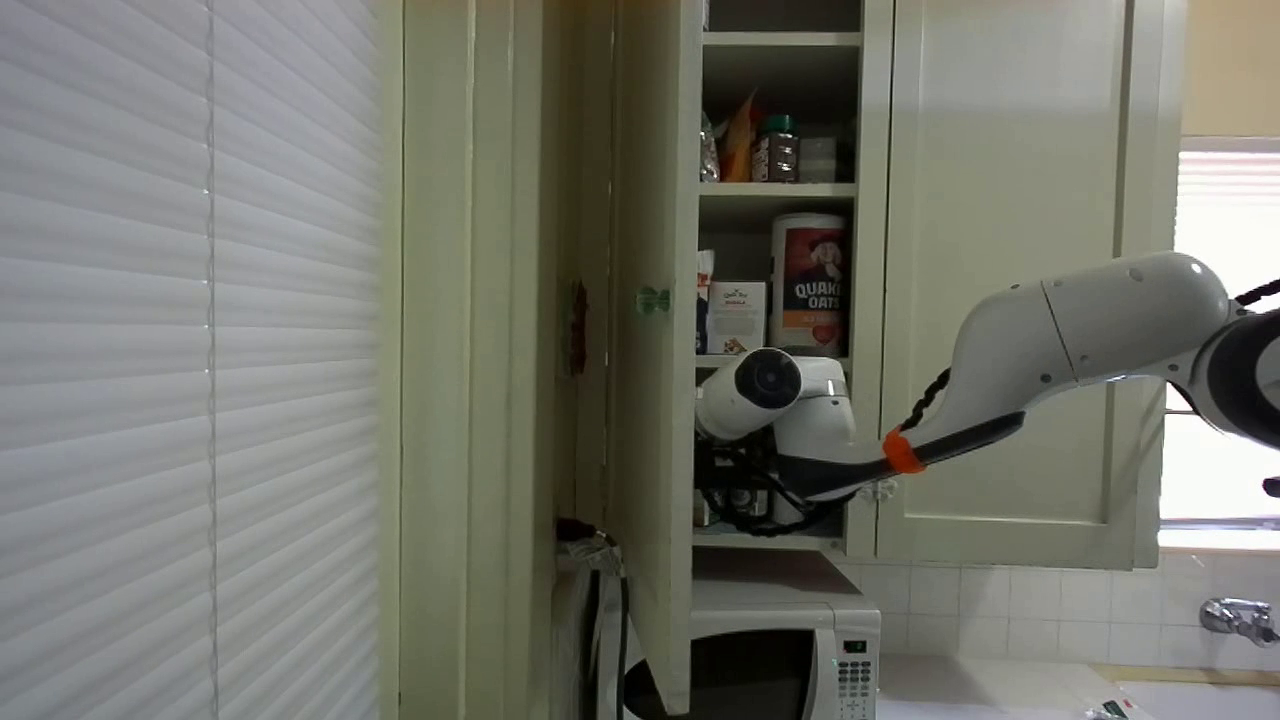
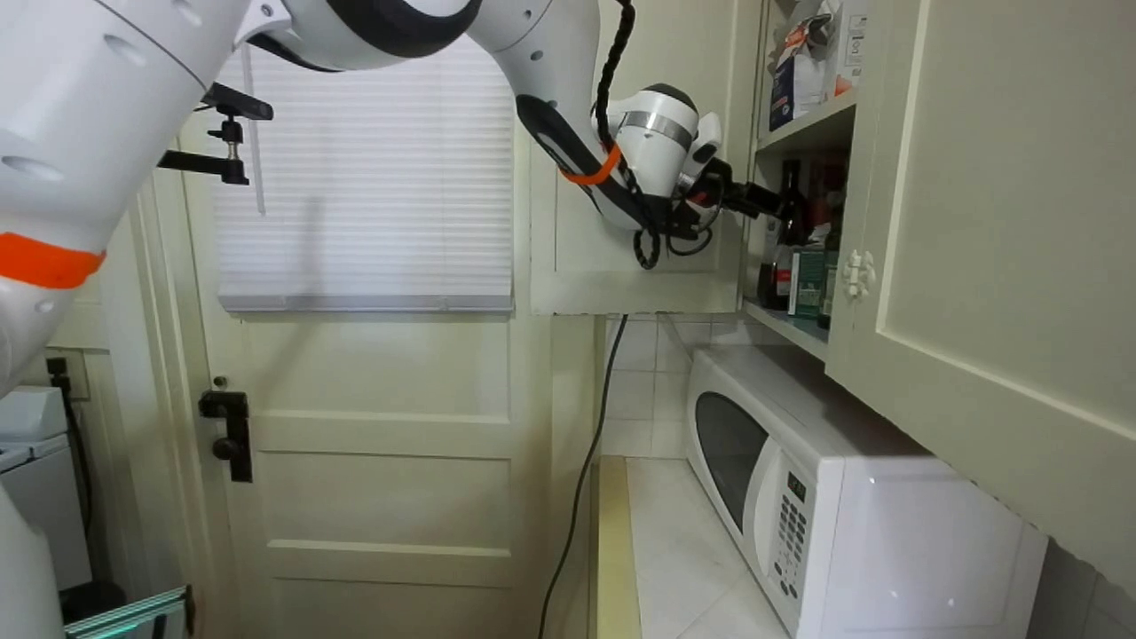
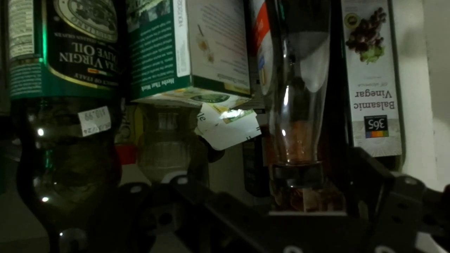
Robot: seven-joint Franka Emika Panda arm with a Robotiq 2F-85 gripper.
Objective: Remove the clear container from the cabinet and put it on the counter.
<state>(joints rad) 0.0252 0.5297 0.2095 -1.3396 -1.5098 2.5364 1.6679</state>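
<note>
Fingers (image 3: 372,172) stood apart, empty, low in the wrist view, the clear container (image 3: 299,140) showing between them inside the cabinet (image 2: 809,122). In an exterior view the arm (image 2: 559,62) arched from upper left.

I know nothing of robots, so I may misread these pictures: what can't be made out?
Pincer: too small in an exterior view to tell whether it grips anything; the wrist view shows it empty.
Lowest shelf of the cabinet: in an exterior view, the robot arm hides much of its contents.
Microwave: in an exterior view, the lower edge cuts off its base.
Olive oil bottle: both ends cut off by the wrist view's edges.
</note>
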